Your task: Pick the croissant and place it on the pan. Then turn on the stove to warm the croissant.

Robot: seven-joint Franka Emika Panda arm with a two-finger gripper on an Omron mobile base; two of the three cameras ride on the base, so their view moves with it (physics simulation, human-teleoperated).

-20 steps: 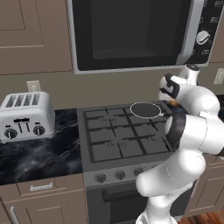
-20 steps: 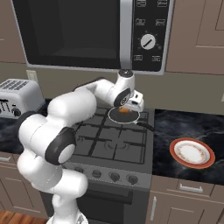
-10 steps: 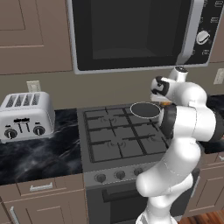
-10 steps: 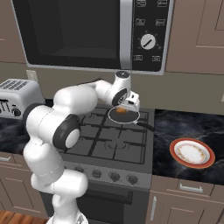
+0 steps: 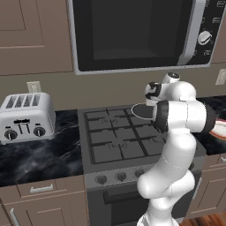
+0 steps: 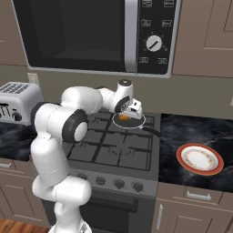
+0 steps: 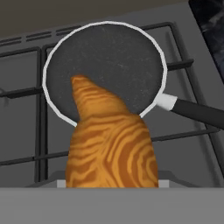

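Note:
My gripper [image 6: 130, 113] is shut on the croissant [image 7: 109, 144], an orange-brown striped pastry that hides the fingertips in the hand view. It hangs just above the pan [image 7: 113, 57], a small dark round pan with a light rim. The pan sits on the back right burner of the stove [image 6: 113, 145], and its dark handle [image 7: 197, 111] points right. In the right base view the croissant [image 6: 124, 118] shows as an orange spot over the pan [image 6: 137, 123]. In the left base view my hand [image 5: 153, 91] hovers at the pan [image 5: 139, 111].
Round knobs [image 6: 119, 184] line the stove front. A white plate with an orange-red rim [image 6: 200, 158] lies on the dark counter right of the stove. A silver toaster [image 5: 26, 117] stands to the left, and a large microwave [image 6: 91, 34] hangs above.
The arm's elbow has swung round toward the stove. The hand has moved left to the pan, still shut on the croissant.

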